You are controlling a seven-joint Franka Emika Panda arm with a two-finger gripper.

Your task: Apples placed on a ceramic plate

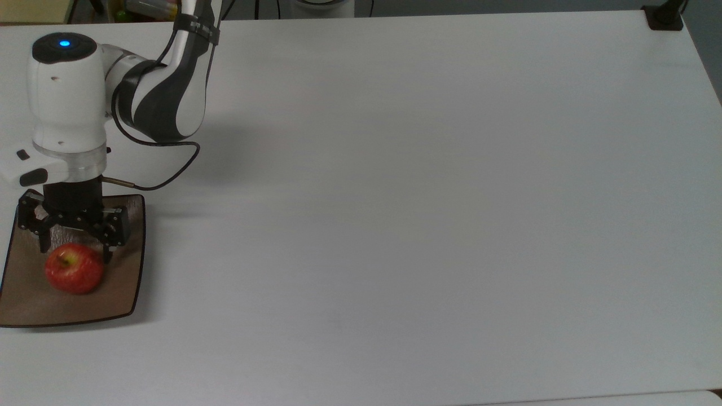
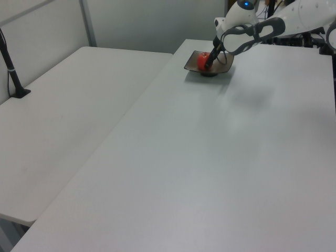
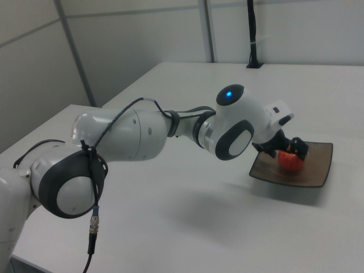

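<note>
Resting: apple (image 1: 74, 276) sits on the ceramic plate (image 1: 121, 293), stem dimple up; in the top view it lies near the plate's middle, clear of the dark rim; it also shows red on the plate in the left view (image 2: 202, 61) and the right view (image 3: 289, 161)
Plate: square, tan-brown, on the white bench (image 1: 423, 197); at the top view's left edge, partly cut off there
Gripper: gripper (image 1: 72, 248) hangs just above the apple, at the plate's far side in the top view
Fingers: spread wide, one on either side of the apple's upper part; they grip nothing; whether they touch the apple, cannot tell
Arm: white, grey-jointed arm (image 1: 158, 96) reaches over the bench towards the plate; a black cable (image 1: 169, 169) loops beside the wrist
</note>
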